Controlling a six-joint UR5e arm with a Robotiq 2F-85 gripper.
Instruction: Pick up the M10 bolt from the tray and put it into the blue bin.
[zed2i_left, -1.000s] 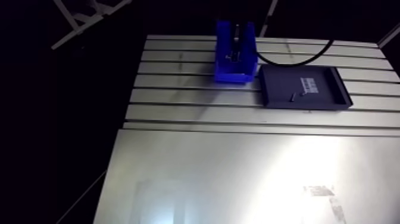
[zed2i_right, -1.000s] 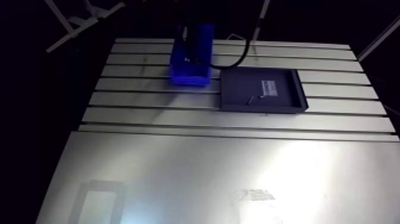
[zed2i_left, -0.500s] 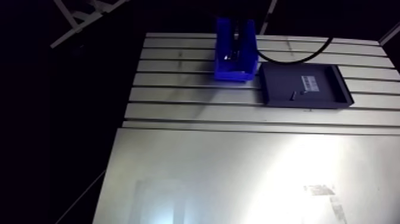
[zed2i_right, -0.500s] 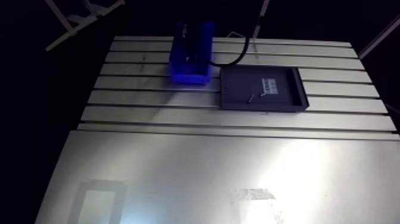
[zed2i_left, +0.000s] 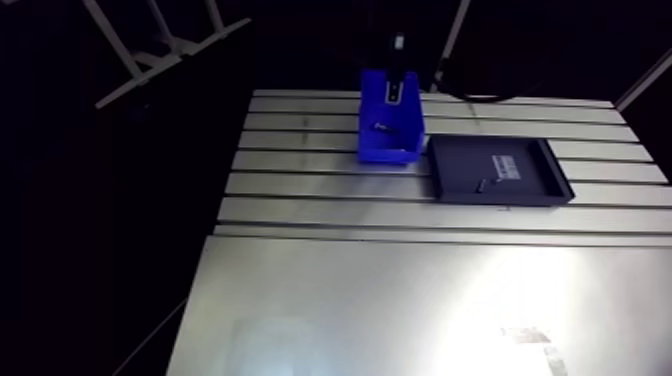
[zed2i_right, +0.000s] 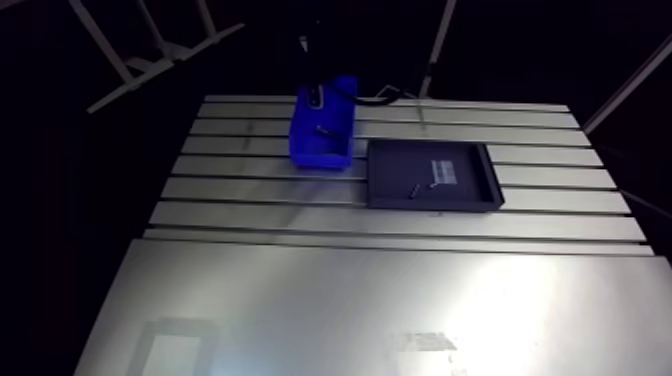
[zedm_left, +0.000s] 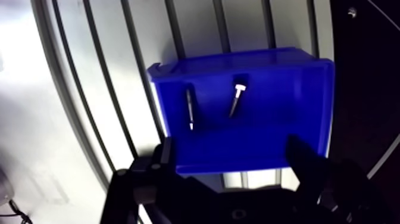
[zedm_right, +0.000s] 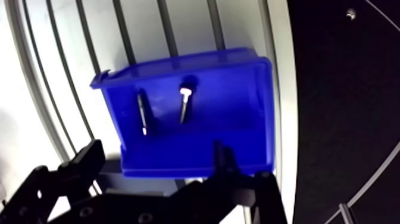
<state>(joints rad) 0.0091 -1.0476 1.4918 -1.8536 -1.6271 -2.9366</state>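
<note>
Arm view: shows bin (zed2i_left: 390, 125) just beside tray (zed2i_left: 498, 172) on table (zed2i_left: 320, 190), gripper (zed2i_left: 397, 65) hanging above bin's far end. Finds two small pieces and a pale label (zed2i_left: 503, 163) in tray; cannot sort bin's contents from here.

Wrist view: looks down on two fasteners lying apart on bin floor: bolt (zedm_left: 236, 101) with pale head, and a darker, slimmer pin (zedm_left: 189, 109). Reads fingers (zedm_left: 163, 156) spread wide, gripping nothing. Seems done, if that bolt is the M10; leaves only the retreat.

Glossy blue plastic bin (zedm_left: 262, 125), shiny metal bolt (zedm_left: 236, 100), brushed aluminium table (zed2i_left: 400, 290).
</note>
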